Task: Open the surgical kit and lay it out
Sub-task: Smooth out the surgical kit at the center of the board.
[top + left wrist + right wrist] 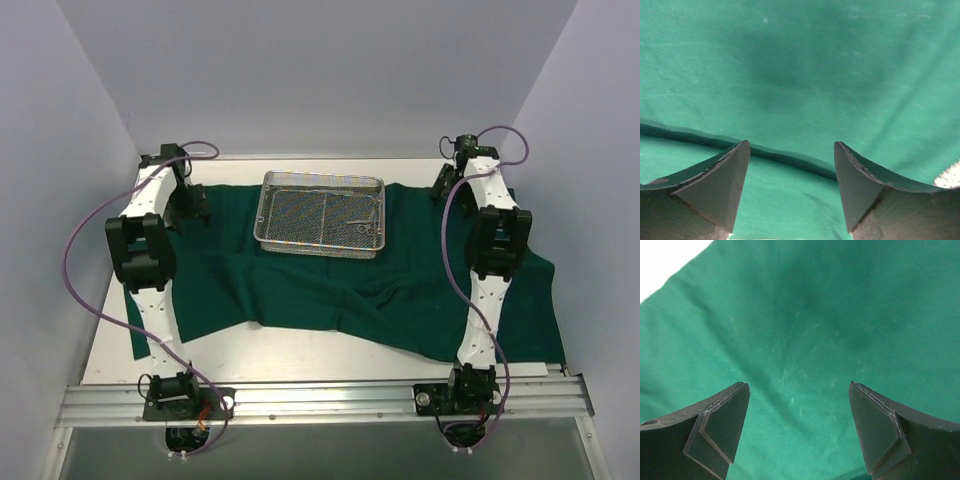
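Observation:
A dark green drape (330,290) lies spread over the table, wrinkled near its front edge. A silver wire-mesh tray (320,214) stands on it at the back centre, with thin steel instruments (362,224) in its right half. My left gripper (190,212) is at the drape's far left edge, open and empty; its wrist view shows green cloth with a fold (780,150) between the fingers. My right gripper (441,187) is at the drape's far right corner, open and empty above flat cloth (805,355).
The bare white table (260,350) shows in front of the drape and along the left side. An aluminium rail (320,400) with both arm bases runs along the near edge. Purple cables loop beside each arm. White walls enclose the table.

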Controlling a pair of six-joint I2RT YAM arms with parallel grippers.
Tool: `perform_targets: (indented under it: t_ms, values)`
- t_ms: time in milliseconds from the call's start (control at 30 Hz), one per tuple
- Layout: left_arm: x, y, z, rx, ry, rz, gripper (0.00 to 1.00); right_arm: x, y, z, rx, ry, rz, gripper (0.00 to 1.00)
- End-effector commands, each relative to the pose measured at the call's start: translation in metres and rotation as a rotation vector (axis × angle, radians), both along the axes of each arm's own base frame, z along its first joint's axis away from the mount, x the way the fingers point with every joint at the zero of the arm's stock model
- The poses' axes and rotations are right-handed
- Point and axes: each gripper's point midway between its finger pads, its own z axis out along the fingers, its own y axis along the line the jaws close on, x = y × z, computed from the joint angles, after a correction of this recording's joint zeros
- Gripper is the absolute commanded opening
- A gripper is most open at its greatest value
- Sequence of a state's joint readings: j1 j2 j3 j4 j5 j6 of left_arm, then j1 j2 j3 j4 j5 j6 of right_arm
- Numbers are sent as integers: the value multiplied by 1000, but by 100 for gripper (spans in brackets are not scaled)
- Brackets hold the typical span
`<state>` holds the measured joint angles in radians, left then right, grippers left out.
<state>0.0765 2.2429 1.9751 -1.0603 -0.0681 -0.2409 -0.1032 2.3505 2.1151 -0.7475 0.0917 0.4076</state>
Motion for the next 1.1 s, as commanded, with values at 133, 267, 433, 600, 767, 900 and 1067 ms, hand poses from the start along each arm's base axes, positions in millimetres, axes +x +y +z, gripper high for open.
perform_targets:
  t_ms: [133, 267, 433, 600, 767, 900, 1067]
  values:
    - [-4, 14, -22, 102, 160, 53, 65, -20, 17, -21, 42, 82, 115, 82]
    - [6, 11, -39, 90, 172, 111, 65, -16, 23, -39, 38, 95, 117, 82]
    - [22, 8, -52, 49, 152, 140, 63, 0, 26, -78, 37, 108, 92, 81]
    - [55, -6, -63, -57, 73, 74, 62, 14, 18, -100, -3, 109, 74, 80]
    - [66, -8, -84, -183, 58, 99, 63, 32, 13, -101, -27, 72, 67, 80]
    - [69, 20, -94, -211, 43, 164, 63, 48, 17, -109, -14, 38, 77, 80]
    - [67, 58, -62, -128, -9, 232, 61, 75, 28, -97, -14, -29, 128, 80]
